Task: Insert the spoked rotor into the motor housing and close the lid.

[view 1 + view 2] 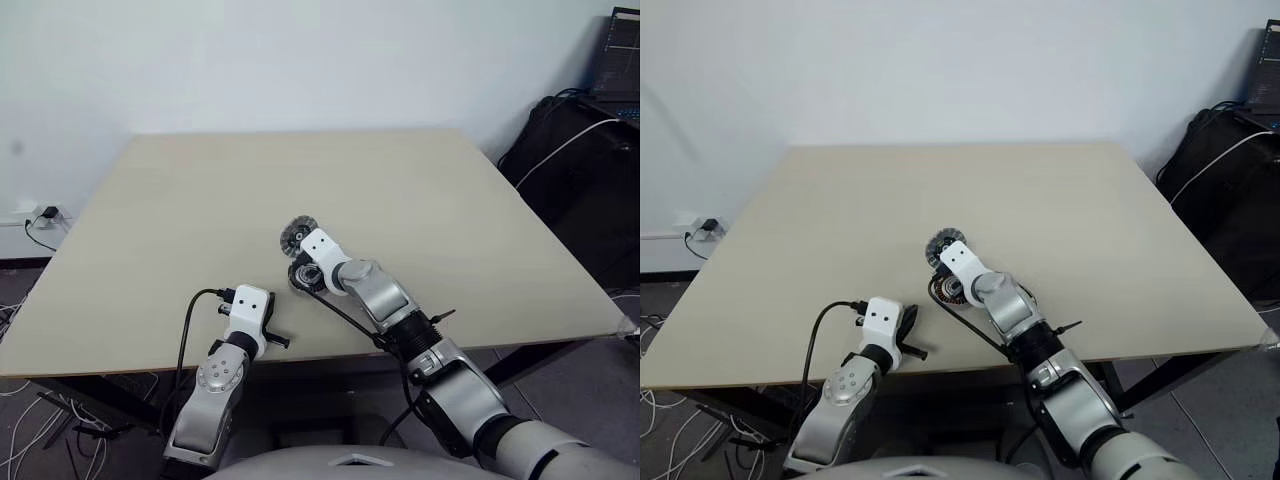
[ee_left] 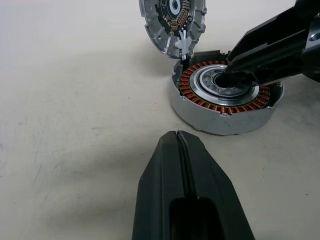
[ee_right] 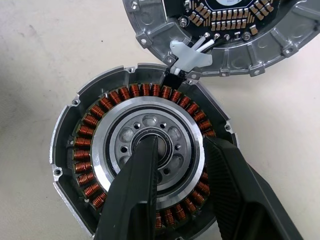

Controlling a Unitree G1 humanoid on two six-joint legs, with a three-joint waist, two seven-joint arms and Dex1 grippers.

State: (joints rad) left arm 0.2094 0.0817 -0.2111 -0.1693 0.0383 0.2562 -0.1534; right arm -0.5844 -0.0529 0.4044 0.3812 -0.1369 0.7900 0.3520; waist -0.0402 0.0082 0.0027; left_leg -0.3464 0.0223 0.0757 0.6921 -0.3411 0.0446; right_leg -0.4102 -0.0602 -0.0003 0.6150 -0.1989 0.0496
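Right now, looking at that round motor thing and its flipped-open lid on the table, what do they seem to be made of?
The housing looks like cast metal, matte silvery-grey, probably aluminium, with small screw holes on its rim. The windings look like copper wire: shiny orange-brown coils. The centre ring seems to be machined metal, smooth and bright. The lid looks like the same grey casting, ribbed inside. The table has a pale, matte top, possibly laminate.

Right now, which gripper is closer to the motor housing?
Right. The right gripper has its fingers down in the motor housing; the left gripper, shut, sits back on the table, apart from it.
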